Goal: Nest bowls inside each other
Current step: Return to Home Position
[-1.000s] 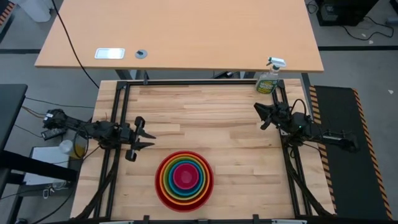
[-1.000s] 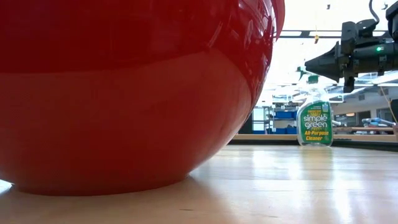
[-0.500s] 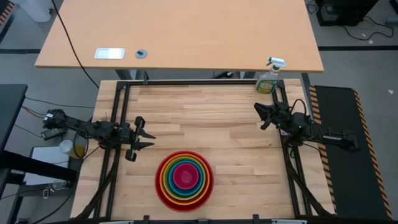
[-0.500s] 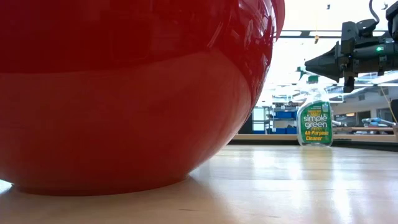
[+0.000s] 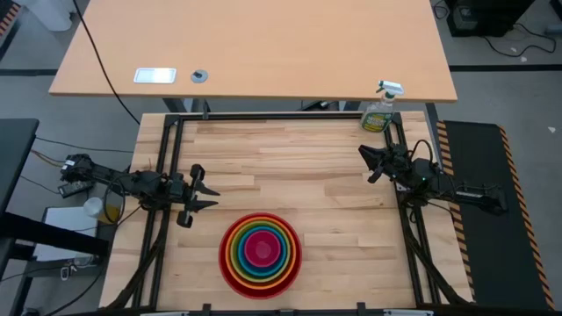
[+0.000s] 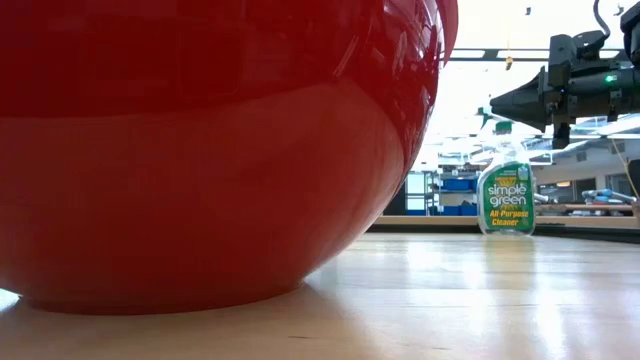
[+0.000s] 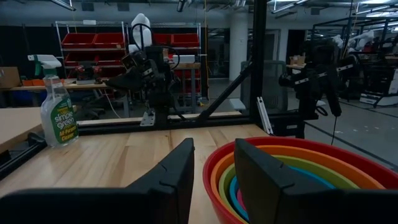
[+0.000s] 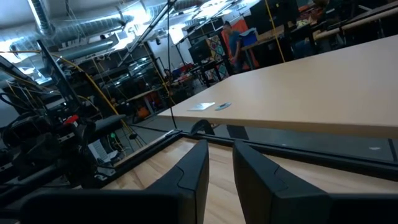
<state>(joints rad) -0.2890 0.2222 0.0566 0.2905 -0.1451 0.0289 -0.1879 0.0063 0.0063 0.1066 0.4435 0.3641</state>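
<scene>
The bowls sit nested in one stack (image 5: 260,250) near the table's front edge, in the middle. From outside to centre they are red (image 5: 226,263), orange, yellow-green, blue and pink (image 5: 261,249). The red bowl rests on the wood by its base (image 6: 160,298). My left gripper (image 5: 216,197) hovers level at the table's left side, pointing toward the right, open with nothing between its fingers. The stack (image 7: 298,163) shows just past those fingers. My right gripper (image 5: 364,163) hovers at the right side, far from the bowls, slightly open and holding nothing.
A green spray bottle (image 5: 379,112) stands at the table's far right corner. A light wooden desk (image 5: 263,44) lies beyond the far edge, with a small white card on it. A black frame rail (image 5: 281,115) runs along the table's far edge.
</scene>
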